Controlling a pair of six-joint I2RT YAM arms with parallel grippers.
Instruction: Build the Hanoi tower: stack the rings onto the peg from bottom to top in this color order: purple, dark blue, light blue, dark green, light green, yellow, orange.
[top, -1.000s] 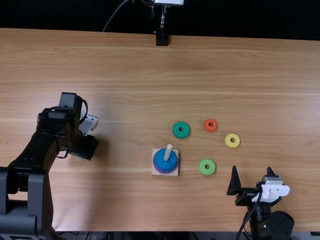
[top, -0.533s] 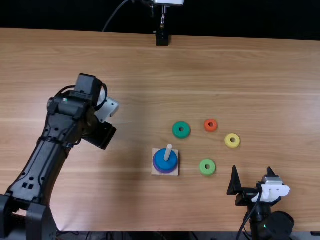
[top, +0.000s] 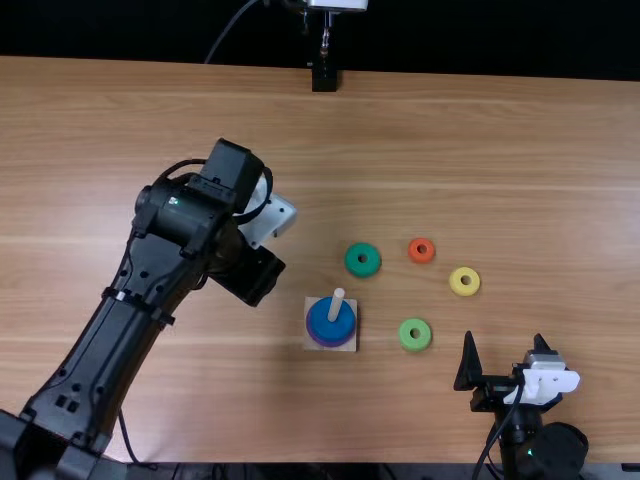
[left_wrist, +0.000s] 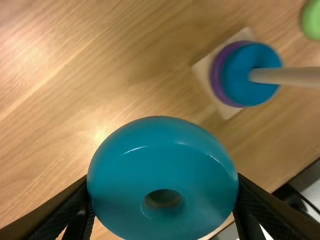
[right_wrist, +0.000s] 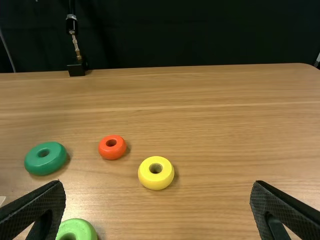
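The left claw (left_wrist: 163, 178), pinching the light blue ring (left_wrist: 160, 145), has swung rightward, nearer the peg (top: 336, 304); with the dark blue ring (top: 321, 326) atop the purple ring (top: 313, 337), its turn looks next; the right claw (right_wrist: 160, 183) stands spread

looks like smooth wood w/ satin sheen on table (top: 450, 150), matt wood on peg (top: 337, 300) & base (top: 352, 345); shows glossy, smooth plastic-type fin. on held ring (left_wrist: 160, 160) & yellow ring (right_wrist: 156, 183); reads as matt cloth on backdrop (right_wrist: 200, 35).
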